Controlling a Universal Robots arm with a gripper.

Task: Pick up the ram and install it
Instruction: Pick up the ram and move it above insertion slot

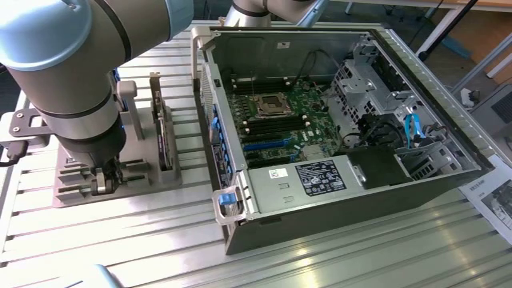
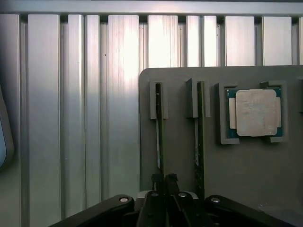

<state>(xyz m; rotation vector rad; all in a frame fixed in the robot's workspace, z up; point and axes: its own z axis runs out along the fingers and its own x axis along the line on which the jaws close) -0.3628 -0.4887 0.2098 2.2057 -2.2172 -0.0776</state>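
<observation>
We work on a slatted aluminium desk (image 1: 336, 264), where a large open grey computer case (image 1: 336, 222) lies on its side with its green motherboard (image 1: 280, 120) exposed. At the exterior view's left, the bulky grey robot arm (image 1: 72, 78) reaches down over a flat grey moulded parts holder (image 2: 246, 175). In that holder the ram (image 2: 160, 137), a long thin green circuit-board stick, stands on edge in a slot. It is just beside a second green stick (image 2: 200, 137) and near a square silver processor (image 2: 255, 112) in its own recess. Our black end effector (image 2: 164, 182) grips the ram's upper edge, fingers pinched on its two flat faces; the stick is not yet lifted from its slot. We judge it light and stiff but fragile. Chips and contacts should be spared, so the place to hold is across the faces near mid-length. It wants a straight pull, since a tilt could bind it.
</observation>
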